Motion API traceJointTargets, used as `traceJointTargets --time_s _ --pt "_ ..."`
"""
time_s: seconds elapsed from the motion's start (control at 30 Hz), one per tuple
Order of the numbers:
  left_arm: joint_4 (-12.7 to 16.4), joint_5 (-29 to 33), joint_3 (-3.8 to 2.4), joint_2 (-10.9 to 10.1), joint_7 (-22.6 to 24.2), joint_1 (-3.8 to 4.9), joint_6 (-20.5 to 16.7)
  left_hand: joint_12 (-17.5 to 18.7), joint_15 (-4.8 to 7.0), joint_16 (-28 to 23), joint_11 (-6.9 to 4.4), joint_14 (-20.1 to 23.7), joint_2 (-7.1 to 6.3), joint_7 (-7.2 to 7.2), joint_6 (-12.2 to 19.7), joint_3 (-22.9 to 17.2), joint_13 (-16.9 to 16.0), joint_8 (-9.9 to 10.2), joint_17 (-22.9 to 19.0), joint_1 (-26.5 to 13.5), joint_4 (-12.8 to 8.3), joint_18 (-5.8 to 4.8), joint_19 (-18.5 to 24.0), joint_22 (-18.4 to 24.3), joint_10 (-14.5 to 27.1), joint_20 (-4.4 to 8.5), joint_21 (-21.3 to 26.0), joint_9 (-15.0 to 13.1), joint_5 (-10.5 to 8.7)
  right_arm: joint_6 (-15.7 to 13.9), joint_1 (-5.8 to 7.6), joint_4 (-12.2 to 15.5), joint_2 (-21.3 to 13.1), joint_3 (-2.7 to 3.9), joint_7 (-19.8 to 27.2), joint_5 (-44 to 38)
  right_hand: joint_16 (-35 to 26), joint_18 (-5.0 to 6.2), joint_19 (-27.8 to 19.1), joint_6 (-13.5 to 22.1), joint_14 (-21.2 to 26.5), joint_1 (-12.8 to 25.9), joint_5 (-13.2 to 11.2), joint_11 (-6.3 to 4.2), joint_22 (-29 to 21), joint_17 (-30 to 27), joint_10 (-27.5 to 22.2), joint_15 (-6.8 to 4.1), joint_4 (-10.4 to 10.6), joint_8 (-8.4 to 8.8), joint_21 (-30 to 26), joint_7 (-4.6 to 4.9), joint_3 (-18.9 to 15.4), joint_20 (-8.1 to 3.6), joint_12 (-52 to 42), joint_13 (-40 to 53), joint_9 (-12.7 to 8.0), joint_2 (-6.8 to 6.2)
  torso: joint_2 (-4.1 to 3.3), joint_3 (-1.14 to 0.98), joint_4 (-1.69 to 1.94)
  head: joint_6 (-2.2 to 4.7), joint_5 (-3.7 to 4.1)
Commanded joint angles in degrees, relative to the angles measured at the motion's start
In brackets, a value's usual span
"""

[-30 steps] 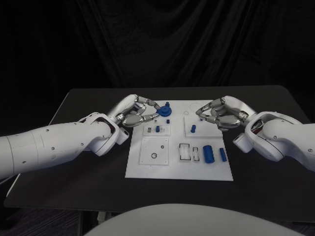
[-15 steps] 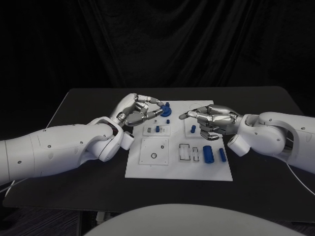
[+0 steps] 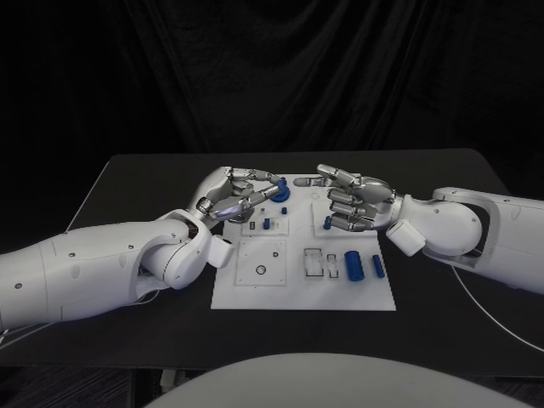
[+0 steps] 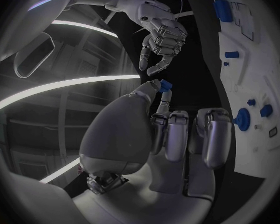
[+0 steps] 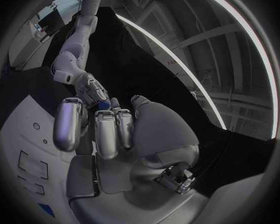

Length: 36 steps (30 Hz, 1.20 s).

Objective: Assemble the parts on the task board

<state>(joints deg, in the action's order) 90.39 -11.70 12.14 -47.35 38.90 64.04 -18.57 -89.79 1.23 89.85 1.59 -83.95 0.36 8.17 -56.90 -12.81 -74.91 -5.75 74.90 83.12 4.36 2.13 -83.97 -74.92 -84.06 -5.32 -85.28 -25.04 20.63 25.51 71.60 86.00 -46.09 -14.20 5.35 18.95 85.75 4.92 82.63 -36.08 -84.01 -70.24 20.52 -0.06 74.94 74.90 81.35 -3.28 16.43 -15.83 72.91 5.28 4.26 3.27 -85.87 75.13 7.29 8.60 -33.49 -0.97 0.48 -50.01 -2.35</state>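
On the black table (image 3: pixel 125 183) we see the white task board (image 3: pixel 299 293) lying mid-surface, bare tabletop on every side. Our left hand (image 3: pixel 241 197) pinches a small blue part (image 4: pixel 165 85) over the board's far edge. Our right hand (image 3: pixel 352 202) hovers beside it, fingers curled, holding nothing. Other blue parts (image 3: pixel 355 266) lie near the board's right edge.

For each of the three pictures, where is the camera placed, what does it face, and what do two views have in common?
Head view: on the robot's head, looking down at the white rectangular task board; both white arms and the left hand and right hand show.
Left wrist view: behind the left hand, whose fingers pinch a small blue part; it faces the right hand.
Right wrist view: behind the right hand, facing the left hand.
Shared: both wrist views show the task board.
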Motion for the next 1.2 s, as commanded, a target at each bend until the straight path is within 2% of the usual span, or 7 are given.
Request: traceJointTargets --time_s 0.03,0.23,0.4,0.47,0.53,0.77,1.2 --pt "0.55 5.49 -0.06 0.28 14.21 -0.06 4.23 -0.21 -0.44 0.15 0.44 -6.05 0.51 -1.69 -1.26 0.14 -15.09 0.30 15.10 0.30 0.13 -0.51 -0.97 -12.53 -5.94 -0.18 0.47 -0.07 -0.25 3.05 -0.25 -0.01 0.17 0.03 -3.68 6.97 0.19 -1.07 0.14 0.78 -4.22 -0.11 -0.22 0.02 9.95 9.50 0.56 -0.29 -0.15 -0.48 0.33 0.00 -0.34 -0.45 -0.28 3.69 -0.05 0.59 0.07 0.03 -0.09 0.01 0.42" --pt "0.99 6.50 -0.06 0.35 14.35 -0.06 5.31 -0.21 -0.51 0.15 0.53 -6.05 0.64 -1.60 -1.10 0.25 -15.09 0.41 15.10 0.44 0.10 -0.48 -0.86 -12.50 -5.94 -0.24 0.58 -0.02 -0.45 1.71 -0.42 0.35 0.29 0.03 -7.00 8.33 0.10 -1.05 0.04 1.29 -4.20 -0.70 0.35 -0.02 9.87 9.37 0.78 -0.37 -0.80 -1.64 0.27 0.02 -0.80 -0.56 -0.41 3.94 0.18 0.34 0.11 -0.20 -0.14 0.01 0.76" --pt "1.34 8.57 -0.06 0.31 14.50 -0.06 5.99 -0.21 -0.54 0.15 0.55 -6.05 0.69 -1.57 -1.07 0.30 -15.09 0.44 15.10 0.47 0.11 -0.47 -0.81 -12.48 -5.94 -0.27 0.63 -0.01 -0.57 0.08 -0.56 1.24 0.09 0.03 -9.82 9.45 0.00 -1.06 0.05 1.65 -4.18 -1.37 0.96 -0.03 9.85 9.24 0.93 -0.40 -1.37 -3.16 0.40 0.04 -1.15 -0.61 -0.48 4.09 0.52 0.38 0.11 -0.16 -0.01 0.01 0.96" --pt "1.37 9.21 -0.06 0.29 14.51 -0.06 6.14 -0.21 -0.56 0.15 0.57 -6.05 0.75 -1.56 -1.03 0.32 -15.09 0.47 15.10 0.54 0.09 -0.43 -0.70 -12.43 -5.94 -0.29 0.74 0.00 -0.62 -0.50 -0.63 1.60 -0.04 0.03 -10.80 9.63 -0.12 -1.03 -0.02 1.74 -4.15 -1.71 1.28 -0.02 9.78 9.08 0.89 -0.42 -1.71 -4.42 0.30 0.06 -1.42 -0.63 -0.46 4.00 0.87 0.40 0.06 -0.14 0.07 0.01 1.04" --pt "1.38 9.67 -0.06 0.25 14.50 -0.06 6.28 -0.21 -0.56 0.15 0.58 -6.05 0.77 -1.55 -1.02 0.32 -15.09 0.48 15.10 0.56 0.09 -0.43 -0.70 -12.44 -5.94 -0.29 0.74 0.00 -0.64 -1.09 -0.74 1.95 -0.15 0.03 -11.70 9.77 -0.26 -0.99 -0.08 2.02 -4.13 -2.46 2.47 0.03 9.68 8.91 0.80 -0.39 -2.48 -6.40 0.20 0.16 -1.69 -0.65 -0.41 3.86 1.45 0.38 0.06 -0.12 0.08 0.01 1.00" --pt "1.47 10.29 -0.06 0.11 14.37 -0.06 6.76 -0.21 -0.59 0.15 0.61 -6.05 0.92 -1.52 -0.97 0.33 -15.09 0.52 15.10 0.64 0.09 -0.40 -0.59 -12.39 -5.94 -0.32 0.86 0.02 -0.67 -2.76 -1.24 2.65 -0.44 0.03 -13.12 9.95 -0.52 -0.92 -0.25 3.66 -4.09 -3.57 3.49 0.00 9.43 8.61 0.54 -0.42 -3.85 -12.65 -0.01 0.14 -2.86 -0.64 -0.27 3.47 3.41 0.56 0.03 -0.08 0.04 0.01 1.15" --pt "1.79 10.45 -0.06 0.14 13.71 -0.06 7.87 -0.21 -0.65 0.15 0.67 -6.05 1.21 -1.47 -0.90 0.39 -15.09 0.57 15.10 0.68 0.18 -0.38 -0.53 -12.37 -5.94 -0.38 0.93 0.04 -0.79 -4.94 -2.25 2.52 0.50 0.03 -12.02 10.44 -0.87 -0.80 -0.54 6.40 -3.96 -4.03 3.53 -0.20 9.16 8.17 0.02 -0.55 -4.21 -16.21 -0.45 -0.17 -3.54 -0.72 -0.03 2.81 4.33 0.93 0.02 -0.11 0.04 0.01 1.56"
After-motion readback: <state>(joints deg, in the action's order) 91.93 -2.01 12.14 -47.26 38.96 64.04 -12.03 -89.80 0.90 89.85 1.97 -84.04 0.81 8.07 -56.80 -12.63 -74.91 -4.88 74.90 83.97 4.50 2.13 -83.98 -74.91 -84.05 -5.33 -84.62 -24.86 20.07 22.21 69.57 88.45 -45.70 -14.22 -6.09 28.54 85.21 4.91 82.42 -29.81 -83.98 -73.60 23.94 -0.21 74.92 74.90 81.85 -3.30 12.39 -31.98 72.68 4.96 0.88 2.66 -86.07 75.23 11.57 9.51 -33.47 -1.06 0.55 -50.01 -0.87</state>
